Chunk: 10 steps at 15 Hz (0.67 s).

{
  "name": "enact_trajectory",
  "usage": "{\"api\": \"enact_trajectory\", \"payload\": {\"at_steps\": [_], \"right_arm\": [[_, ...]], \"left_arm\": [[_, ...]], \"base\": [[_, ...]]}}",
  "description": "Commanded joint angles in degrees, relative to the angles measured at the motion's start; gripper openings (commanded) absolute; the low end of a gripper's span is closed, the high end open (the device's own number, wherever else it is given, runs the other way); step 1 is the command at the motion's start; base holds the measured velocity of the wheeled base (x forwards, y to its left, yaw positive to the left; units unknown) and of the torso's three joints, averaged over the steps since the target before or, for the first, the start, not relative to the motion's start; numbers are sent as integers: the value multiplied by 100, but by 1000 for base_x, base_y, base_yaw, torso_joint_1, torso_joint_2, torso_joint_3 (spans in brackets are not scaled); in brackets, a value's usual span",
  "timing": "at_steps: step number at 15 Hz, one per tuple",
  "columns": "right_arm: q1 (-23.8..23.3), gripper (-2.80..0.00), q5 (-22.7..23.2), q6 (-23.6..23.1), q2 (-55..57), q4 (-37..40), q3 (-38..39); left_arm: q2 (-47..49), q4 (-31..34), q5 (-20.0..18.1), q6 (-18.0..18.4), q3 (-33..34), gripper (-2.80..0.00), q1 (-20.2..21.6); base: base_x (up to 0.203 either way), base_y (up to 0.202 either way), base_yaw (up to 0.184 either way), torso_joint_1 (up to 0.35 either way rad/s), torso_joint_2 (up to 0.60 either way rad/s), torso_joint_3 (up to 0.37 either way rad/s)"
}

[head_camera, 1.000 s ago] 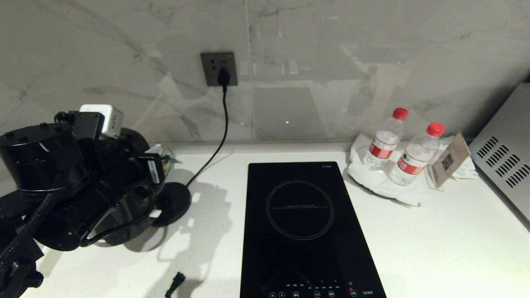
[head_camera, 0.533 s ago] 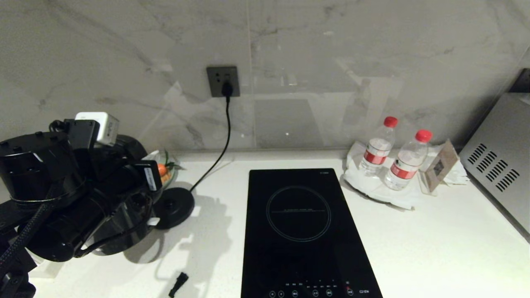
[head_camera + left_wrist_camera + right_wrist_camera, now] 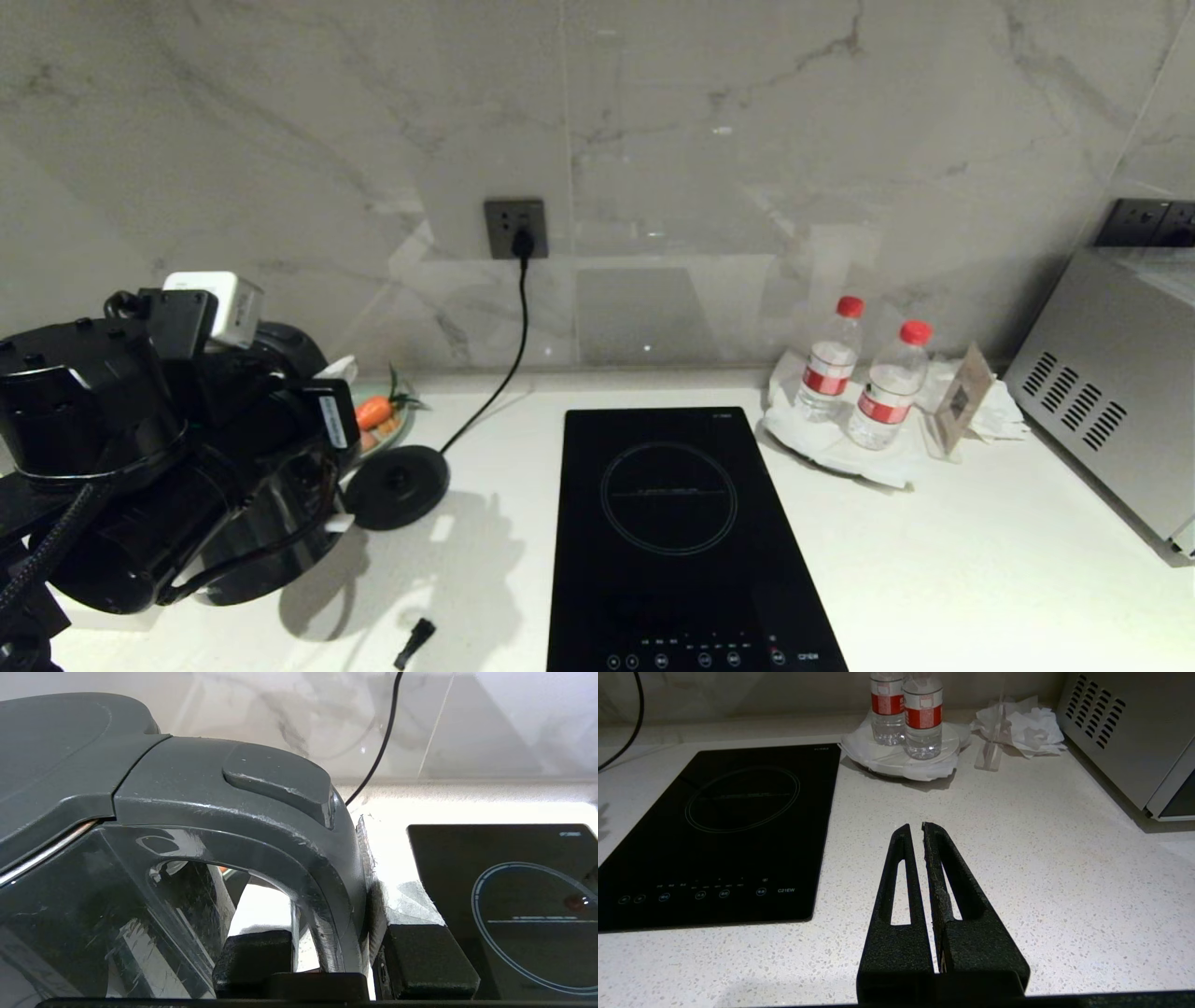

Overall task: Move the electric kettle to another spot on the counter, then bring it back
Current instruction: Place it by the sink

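Observation:
The electric kettle (image 3: 140, 793) fills the left wrist view, its matte lid on top and its loop handle (image 3: 322, 891) curving down. My left gripper (image 3: 336, 956) is shut on that handle, one finger through the loop and the other outside it. In the head view the kettle's glossy body (image 3: 271, 551) shows below my left arm (image 3: 103, 439), at the left end of the counter (image 3: 980, 560), just left of its round black base disc (image 3: 397, 485). Whether its bottom touches the counter is hidden. My right gripper (image 3: 916, 828) hangs shut and empty over bare counter right of the hob.
A black induction hob (image 3: 672, 532) lies mid-counter. The base's cord runs to a wall socket (image 3: 515, 229). A small plate with a carrot (image 3: 378, 415) sits behind the disc. Two water bottles (image 3: 826, 373) and a silver appliance (image 3: 1102, 411) stand at right. A small black part (image 3: 415, 644) lies near the front.
The whole head picture has slid down as the camera tilted up. The base disc and carrot plate now show more fully beside my left arm. The grip on the handle is unchanged.

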Motion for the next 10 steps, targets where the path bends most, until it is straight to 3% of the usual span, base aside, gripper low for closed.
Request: {"api": "enact_trajectory", "payload": {"at_steps": [1,6,10], "right_arm": [[0,-280,2,-2,0,2,0],[0,-280,2,-2,1,2,0],[0,-280,2,-2,0,2,0]], "left_arm": [[-31,-29,20,0,18,-280,-1],[-128,-29,3,-30,157,-280,-9],[-188,-34,8,-86,366,-280,-15]], "base": [[0,0,0,-1,5,214],[0,0,0,3,3,201],[0,0,0,3,1,57]]}}
